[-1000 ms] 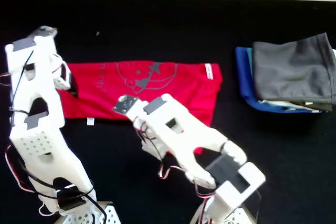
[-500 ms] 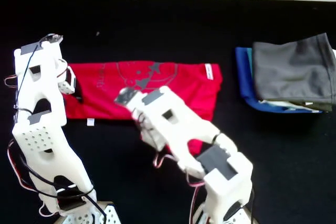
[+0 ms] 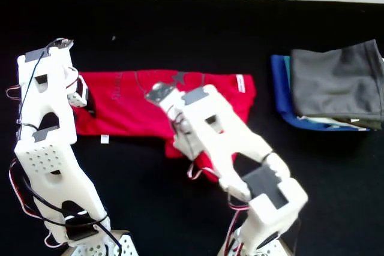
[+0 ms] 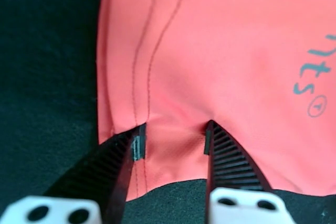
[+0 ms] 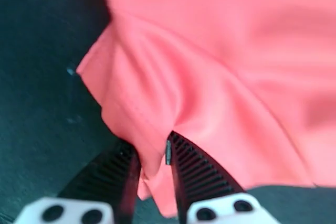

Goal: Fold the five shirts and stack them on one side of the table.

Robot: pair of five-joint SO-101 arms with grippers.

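A red shirt (image 3: 129,103) with a grey print lies spread across the middle of the black table (image 3: 180,28). My left gripper (image 4: 173,140) (image 3: 86,101) stands open at the shirt's left end, both fingertips pressed onto the red shirt (image 4: 220,51) just inside its hem, the cloth puckered between them. My right gripper (image 4: 152,153) is shut on a fold of the red shirt (image 5: 220,77) at its near edge, under the right arm (image 3: 210,130). The pinched cloth rises off the table in a ridge.
A stack of folded shirts sits at the right side, a grey one (image 3: 336,79) on top and a blue one (image 3: 281,91) beneath. A small white tag (image 3: 104,139) lies on the table just in front of the red shirt.
The right arm has moved a little toward the table's far side, dragging the shirt's near edge with it. The left arm shifted slightly right onto the shirt's end, then held.
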